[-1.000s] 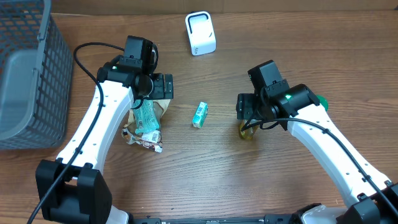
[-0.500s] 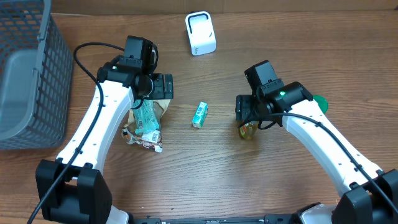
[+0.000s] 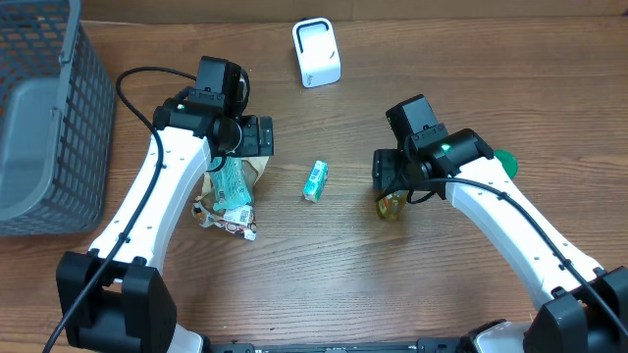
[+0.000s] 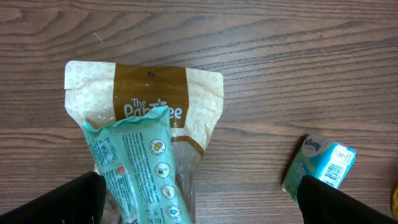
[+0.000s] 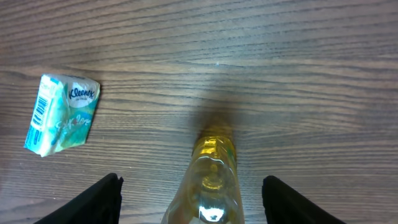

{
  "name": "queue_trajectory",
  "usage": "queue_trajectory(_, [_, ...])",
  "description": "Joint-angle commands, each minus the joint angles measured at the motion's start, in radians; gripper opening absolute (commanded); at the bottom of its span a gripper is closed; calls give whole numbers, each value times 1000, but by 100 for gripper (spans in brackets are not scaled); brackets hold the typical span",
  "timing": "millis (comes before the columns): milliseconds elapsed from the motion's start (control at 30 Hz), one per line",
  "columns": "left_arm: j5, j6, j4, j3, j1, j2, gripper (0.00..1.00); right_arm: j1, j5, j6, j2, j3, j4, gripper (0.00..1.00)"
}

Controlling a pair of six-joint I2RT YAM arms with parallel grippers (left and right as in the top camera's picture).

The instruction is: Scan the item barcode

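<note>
Right hand (image 5: 195, 200) now astride bottle (image 5: 212, 163)

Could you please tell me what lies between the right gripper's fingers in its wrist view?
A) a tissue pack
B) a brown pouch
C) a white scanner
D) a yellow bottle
D: the right wrist view shows the yellow bottle lying between the fingers of the open right gripper, touching neither, while the tissue pack lies off to the side.
</note>
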Motion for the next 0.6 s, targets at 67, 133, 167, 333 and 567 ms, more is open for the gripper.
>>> queue_trajectory(67, [4,15,2,19,-6,2,100,6,-1,-3,0,14,-4,66])
queue_trajectory(133, [4,15,2,19,-6,2,100,6,2,-3,0,1,-5,65])
queue_trajectory(167, [4,15,2,19,-6,2,99,6,1,-3,0,-5,-6,65])
queue_trajectory(333, [3,15,2,19,-6,2,100,6,2,-4,0,-10,-27,65])
queue_trajectory(567, [4,15,2,19,-6,2,100,6,1,-55,0,-10,-48,65])
